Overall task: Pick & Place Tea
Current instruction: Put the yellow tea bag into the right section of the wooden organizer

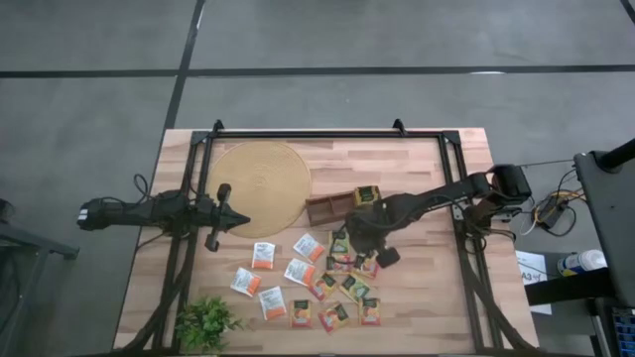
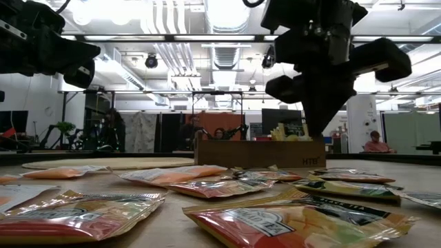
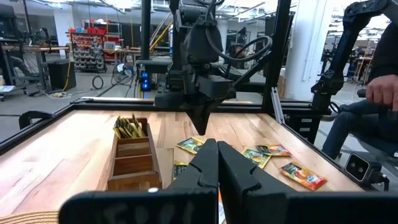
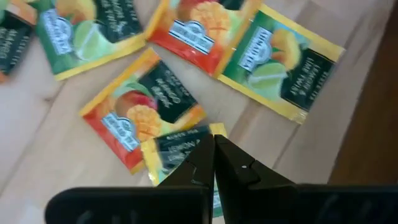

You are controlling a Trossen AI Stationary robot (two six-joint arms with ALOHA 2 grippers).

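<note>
The right end effector (image 1: 349, 238) hangs low over the scattered flat foil tea sachets (image 1: 327, 283) on the pale wooden tabletop (image 1: 417, 297), its fingers closed above a green and yellow sachet (image 4: 177, 149). The left end effector (image 1: 238, 220) waits closed by the round woven mat (image 1: 260, 183). More sachets stand in the long brown wooden compartment tray (image 1: 332, 206).

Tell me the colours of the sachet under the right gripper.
Dark green with a yellow edge, clearest in the right wrist view: sachet, right gripper.

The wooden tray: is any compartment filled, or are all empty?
Partly filled: the wooden tray holds green sachets in one end compartment; the two nearer compartments look empty.
</note>
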